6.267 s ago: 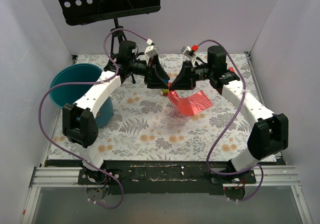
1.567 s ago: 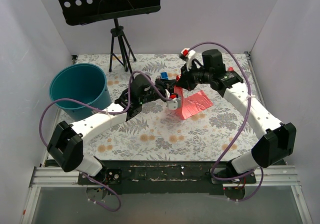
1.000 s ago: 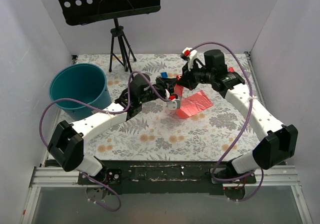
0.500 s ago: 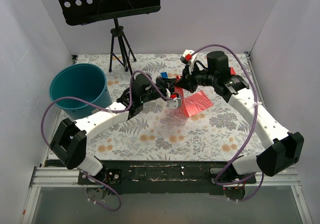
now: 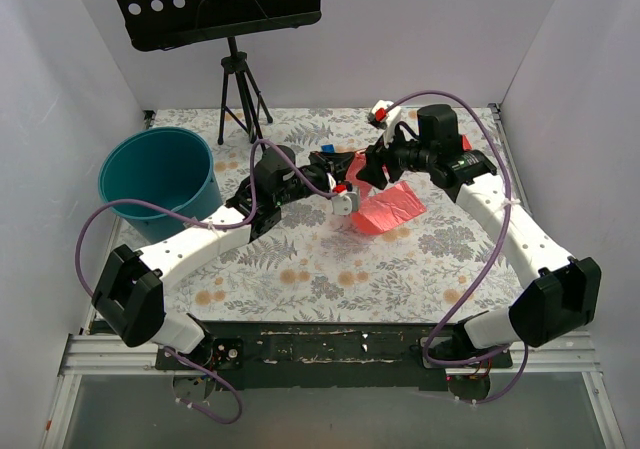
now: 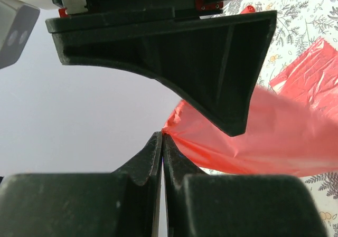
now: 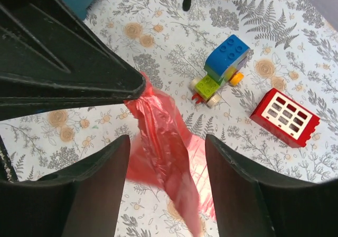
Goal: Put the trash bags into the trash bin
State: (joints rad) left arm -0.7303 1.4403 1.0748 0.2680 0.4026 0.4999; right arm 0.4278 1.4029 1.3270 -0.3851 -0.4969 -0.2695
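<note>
The bag's [image 6: 274, 136] corner is pinched between the pressed-together jaws of the left gripper [image 6: 162, 136], so a fold of film is raised off the table [image 5: 300, 269] while the rest is left lying flat. The right gripper [image 7: 166, 139] is held spread astride that fold and nothing is gripped by it, probably so that the bag is carried by one arm alone. The bin [image 5: 150, 159] is stood well apart to the left, with no bag in it yet. Beyond, a toy car [image 7: 222, 68] and a red box [image 7: 285, 115] are left untouched.
</note>
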